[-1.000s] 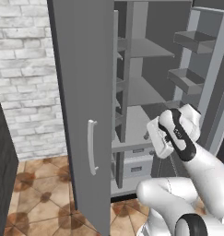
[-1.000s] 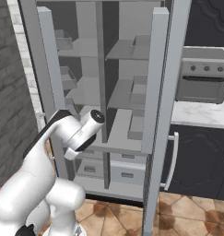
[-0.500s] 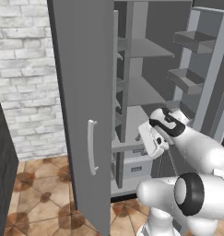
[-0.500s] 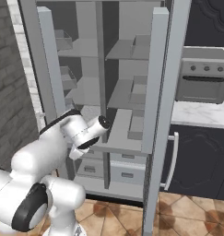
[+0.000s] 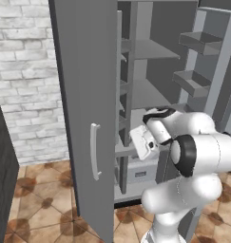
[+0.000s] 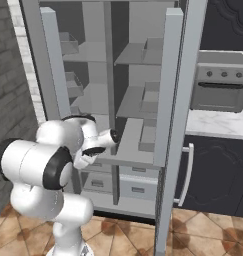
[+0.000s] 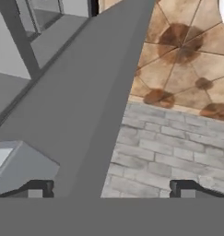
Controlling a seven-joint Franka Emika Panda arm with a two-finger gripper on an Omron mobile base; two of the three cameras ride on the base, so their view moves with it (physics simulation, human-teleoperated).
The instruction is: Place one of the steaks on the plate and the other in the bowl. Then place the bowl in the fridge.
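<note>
Left base view puts the fridge (image 5: 150, 95) in front of the robot with both doors swung wide, its grey shelves showing nothing I can make out as a bowl. The arm has moved further into the fridge over the last second: earlier the hand was further out at about the same height, and now the gripper (image 5: 144, 142) sits deeper in, just before the shelf edge above the drawers. I judge this a reach into the fridge with an empty gripper; the pictures do not settle what for. Steaks, plate and bowl cannot be placed from these views.

Counted, largest first: one fridge, two open doors, the left one (image 5: 83, 118) bearing one bar handle (image 5: 94, 151), one oven (image 6: 218, 90) on the right, four drawers (image 6: 118, 186) low down. In the hand view the two fingertips (image 7: 39, 188) stand spread wide with nothing between them, over door edge, brick and floor tiles.
</note>
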